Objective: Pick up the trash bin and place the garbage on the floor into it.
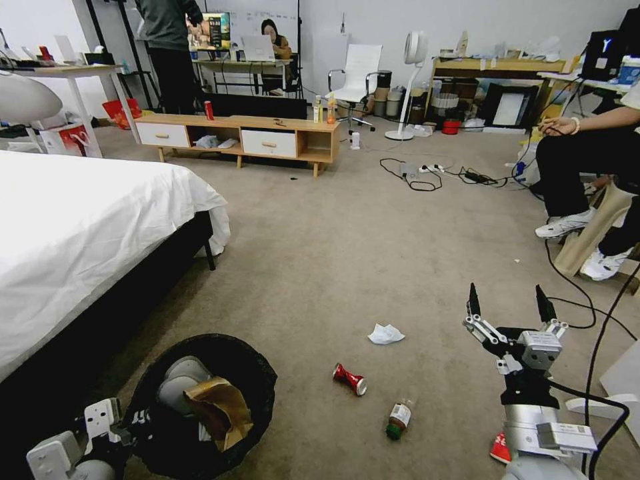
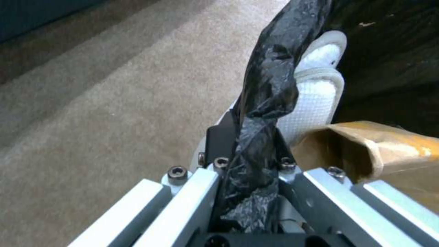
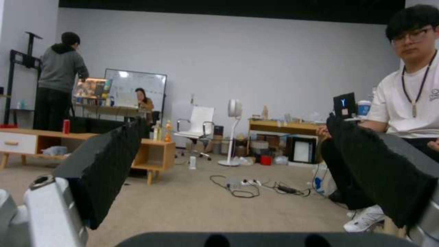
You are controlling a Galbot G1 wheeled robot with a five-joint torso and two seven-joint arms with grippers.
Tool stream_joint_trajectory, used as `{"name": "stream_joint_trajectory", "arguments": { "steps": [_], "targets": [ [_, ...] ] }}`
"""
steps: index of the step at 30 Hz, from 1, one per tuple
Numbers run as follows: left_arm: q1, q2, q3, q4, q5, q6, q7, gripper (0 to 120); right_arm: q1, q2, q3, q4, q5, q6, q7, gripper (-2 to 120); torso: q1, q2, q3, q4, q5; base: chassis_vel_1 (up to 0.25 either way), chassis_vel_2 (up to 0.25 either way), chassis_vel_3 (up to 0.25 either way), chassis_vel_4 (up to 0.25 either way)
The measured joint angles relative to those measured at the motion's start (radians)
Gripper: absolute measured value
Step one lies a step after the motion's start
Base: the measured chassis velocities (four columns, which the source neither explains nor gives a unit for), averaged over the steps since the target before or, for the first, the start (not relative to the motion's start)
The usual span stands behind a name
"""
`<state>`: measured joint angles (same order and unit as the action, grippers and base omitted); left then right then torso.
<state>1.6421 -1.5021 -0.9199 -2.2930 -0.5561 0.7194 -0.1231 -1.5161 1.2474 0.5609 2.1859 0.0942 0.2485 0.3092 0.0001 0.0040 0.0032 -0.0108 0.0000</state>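
While the left gripper (image 2: 249, 171) clamps the bin (image 1: 257, 373) rim, paper bag (image 1: 220, 407) inside, the right gripper (image 1: 508, 300) hangs open; tissue (image 1: 385, 334), can (image 1: 350, 379), bottle (image 1: 399, 419) remain on the floor (image 1: 333, 267).

Left arm low at near left, wrist beside trash bin (image 1: 257, 373). Left gripper (image 2: 249, 161) clamped on bin's rim, black liner bunched between fingers (image 2: 183, 192). Right arm raised at near right, forearm upright. Right gripper (image 1: 508, 308) pointing up and away toward far side of room, black fingertips (image 1: 473, 299) spread wide, nothing between them.
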Motion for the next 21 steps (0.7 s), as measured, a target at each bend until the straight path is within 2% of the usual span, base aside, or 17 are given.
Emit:
{"name": "stream_joint_trajectory", "arguments": {
  "steps": [11,21],
  "targets": [
    [-0.001,-0.001,0.0,0.0,0.0,-0.002,0.001,2,0.003,0.003,-0.003,-0.006,-0.002,0.004,0.006,100,0.0,0.0,0.0,0.0001,-0.0001,-0.109,0.111,0.103,-0.099],
    [-0.004,-0.002,0.001,0.005,0.001,-0.002,0.001,2,0.005,0.001,-0.015,-0.009,0.003,0.006,0.014,100,0.0,0.0,0.0,0.0001,0.0,-0.015,0.011,0.016,-0.018]
  ]
}}
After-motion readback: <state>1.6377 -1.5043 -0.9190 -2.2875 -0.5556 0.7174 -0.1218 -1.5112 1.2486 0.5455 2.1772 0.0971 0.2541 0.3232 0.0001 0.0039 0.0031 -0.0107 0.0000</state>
